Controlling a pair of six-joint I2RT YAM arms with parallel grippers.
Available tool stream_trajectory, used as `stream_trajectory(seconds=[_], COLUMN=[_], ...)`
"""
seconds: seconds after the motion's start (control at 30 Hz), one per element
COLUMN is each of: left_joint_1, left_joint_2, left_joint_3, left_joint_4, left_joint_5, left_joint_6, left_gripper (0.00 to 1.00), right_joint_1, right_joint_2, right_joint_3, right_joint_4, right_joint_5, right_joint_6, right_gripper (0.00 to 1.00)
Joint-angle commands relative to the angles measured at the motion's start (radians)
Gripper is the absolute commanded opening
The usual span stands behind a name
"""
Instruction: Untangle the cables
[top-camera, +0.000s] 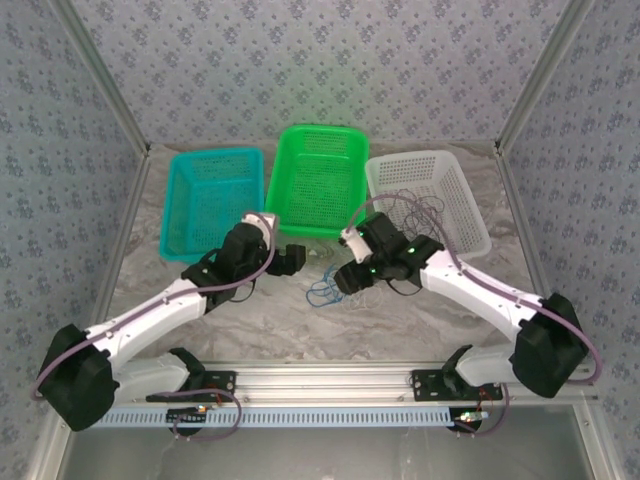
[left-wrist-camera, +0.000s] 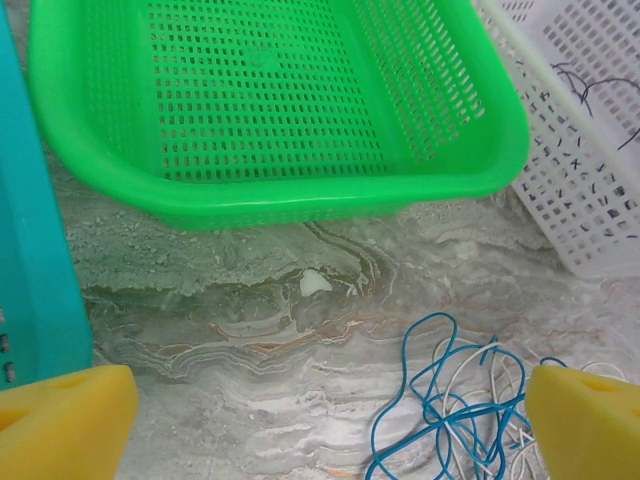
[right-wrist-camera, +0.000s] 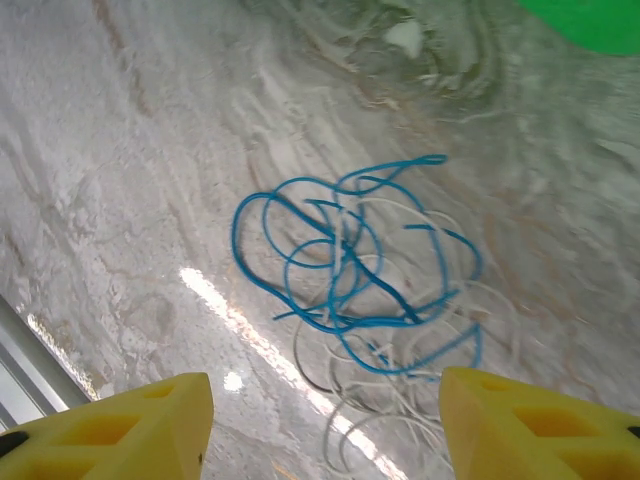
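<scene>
Current state: the blue cable (right-wrist-camera: 236, 240) and the pale cable (left-wrist-camera: 462, 368) lie knotted together in one loose clump on the desk (top-camera: 300, 330). The clump sits in front of the green basket (top-camera: 318, 180), between the two arms. The dark cable (top-camera: 415, 210) lies apart from them, inside the white basket (top-camera: 470, 215).

Left jaws: released, standing fully apart with nothing between the pads (left-wrist-camera: 60, 420). In the left wrist view the clump lies off to the right, just beside the right-hand pad and not centred in the gap.

Right jaws: also released, with no cable between the pads (right-wrist-camera: 130, 430). In the right wrist view the clump lies straight ahead and below, roughly centred between them.

Controlling relation: the clump has no single long axis. The blue loops spread in a rough oval across the right jaws' line of closing, and the pale loops run under them and toward the pads. I judge the right arm (top-camera: 480, 290) better aligned, though both arms are near.

Next move, as I judge it: lower the right jaws onto an outer blue loop. The left arm (top-camera: 170, 300) must shift to its right before it can pin the pale strand.
</scene>
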Motion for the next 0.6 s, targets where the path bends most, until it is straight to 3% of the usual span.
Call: stream_trajectory(seconds=[0.0,0.57], left_joint_1=[0.028,0.050], left_joint_2=[-0.048,-0.144], left_joint_3=[-0.025,-0.084], left_joint_4=[0.043,0.019], left_joint_5=[0.018,-0.002], left_joint_6=[-0.052,-0.073], left_gripper=[0.99,0.99], right_joint_1=[0.036,0.103], right_joint_2=[0.050,0.264], right_joint_3=[0.013,0.104], right_joint_4=[0.057,0.038], right_joint_5=[0.028,0.155], right_joint_6=[-0.046,-0.136], right_gripper=[0.61,0.49])
